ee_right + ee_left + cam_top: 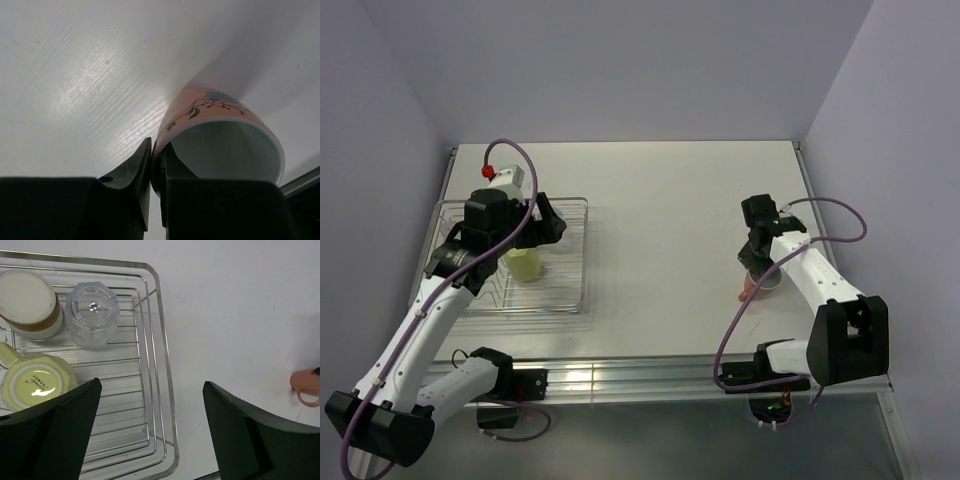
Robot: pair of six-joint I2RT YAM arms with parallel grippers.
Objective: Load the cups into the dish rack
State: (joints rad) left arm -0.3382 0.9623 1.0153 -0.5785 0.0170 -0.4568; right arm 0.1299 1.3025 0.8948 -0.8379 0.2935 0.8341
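Note:
The silver wire dish rack (576,300) lies at the left. In the left wrist view its rim (162,340) encloses an upturned brown-and-cream cup (30,305), an upturned clear glass tumbler (92,312) and an upturned pale yellow-green mug (35,382). The mug also shows from above (525,265). My left gripper (152,430) is open and empty above the rack's right side (548,222). My right gripper (156,160) is shut on the rim of the salmon-orange mug (220,120), one finger inside and one outside. The mug stands on the table at the right (750,292). Other tumblers are hidden.
The left arm covers much of the rack in the top view. The salmon-orange mug shows at the right edge of the left wrist view (306,385). A metal rail (650,375) runs along the table's near edge. Walls stand close on both sides.

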